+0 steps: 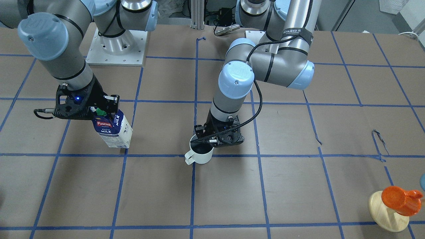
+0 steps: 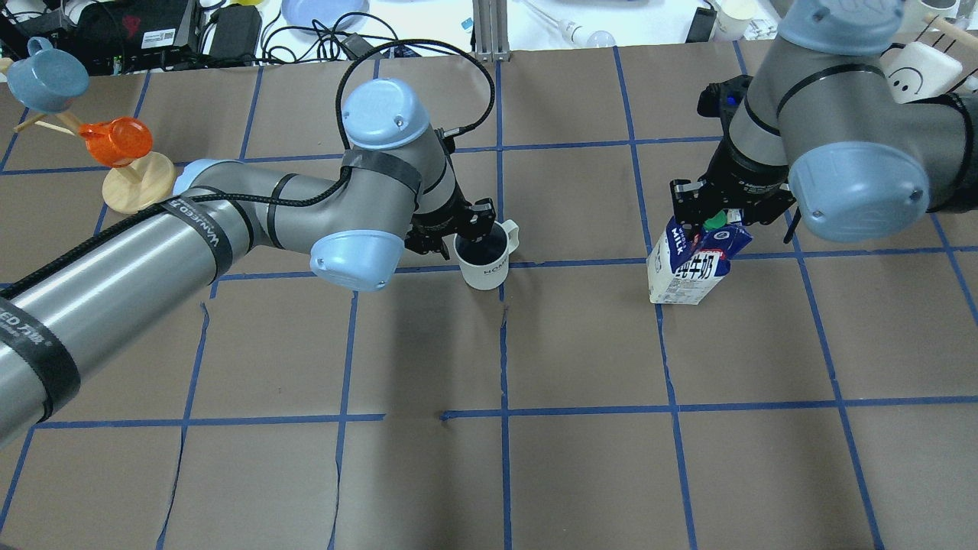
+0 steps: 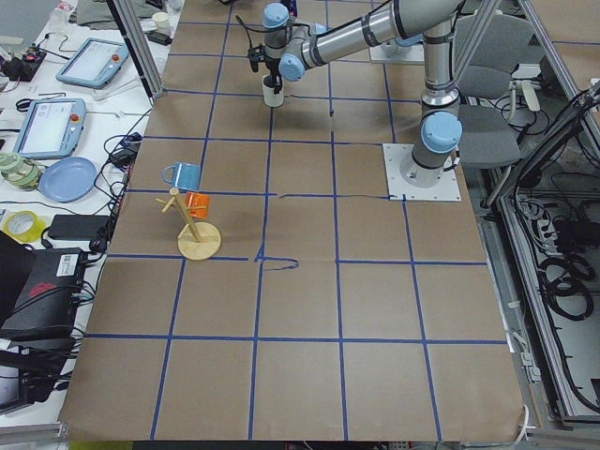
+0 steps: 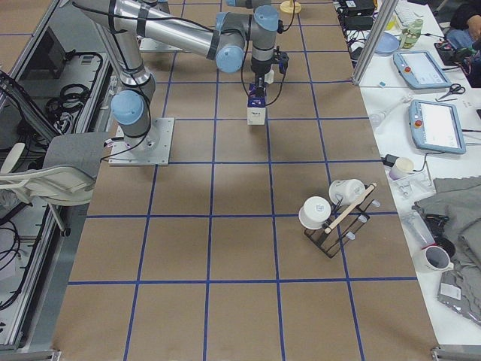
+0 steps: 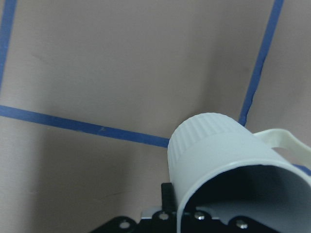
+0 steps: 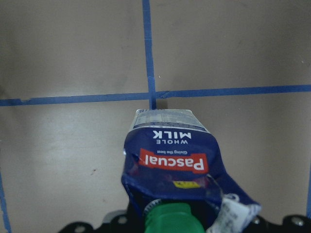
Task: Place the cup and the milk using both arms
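**Front-facing view:** The cup is seen upright on the middle tape line, where a cross line meets it, with its handle turned to the robot's right. The left gripper is opening at the rim on the side nearest the robot. The milk is found well off that line on the robot's right, leaning, with its gable top pinched by the right gripper.

**Overhead view:** The cup is shown just beside the line on the robot's left, with the handle pointing at the line. The milk is placed well to the other side. A wooden stand bearing an orange mug is set far from the line on the robot's left.

**Side views:** Both objects are seen small beneath their grippers, and the grips cannot be judged here.

**Left wrist view:** The cup's ribbed white wall and dark inside are seen close up. Whether its base touches the table cannot be told.

**Right wrist view:** The crumpled gable and green cap are seen at the bottom edge, and the carton's far end lies at a tape crossing.
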{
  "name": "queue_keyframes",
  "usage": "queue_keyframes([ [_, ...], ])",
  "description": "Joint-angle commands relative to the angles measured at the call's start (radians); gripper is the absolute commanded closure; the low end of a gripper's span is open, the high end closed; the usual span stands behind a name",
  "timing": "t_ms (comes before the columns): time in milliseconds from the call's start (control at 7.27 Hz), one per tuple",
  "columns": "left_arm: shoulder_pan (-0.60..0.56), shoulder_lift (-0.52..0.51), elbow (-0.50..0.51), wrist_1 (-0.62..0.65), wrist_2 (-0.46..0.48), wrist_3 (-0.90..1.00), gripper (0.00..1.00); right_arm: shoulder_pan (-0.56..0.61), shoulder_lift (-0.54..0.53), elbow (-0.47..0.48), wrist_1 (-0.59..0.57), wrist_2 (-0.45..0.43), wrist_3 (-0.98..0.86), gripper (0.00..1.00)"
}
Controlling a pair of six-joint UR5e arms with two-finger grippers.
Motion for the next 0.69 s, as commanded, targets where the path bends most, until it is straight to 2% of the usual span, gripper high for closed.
queue_keyframes([
  [0, 0.048, 0.034, 0.089, -0.122, 0.002, 0.044, 0.00, 0.092, 0.049, -0.058, -0.003, 0.007, 0.123, 0.55],
  [138, 0.125, 0.057, 0.118, -0.195, 0.002, 0.201, 0.00, 0.162, 0.113, -0.139, 0.003, 0.004, 0.201, 0.55],
  [275, 0.195, 0.089, 0.117, -0.207, 0.003, 0.350, 0.00, 0.237, 0.163, -0.203, 0.013, 0.000, 0.296, 0.55],
  [550, 0.232, 0.198, 0.132, -0.283, 0.019, 0.426, 0.00, 0.292, 0.224, -0.259, 0.009, 0.003, 0.374, 0.55],
])
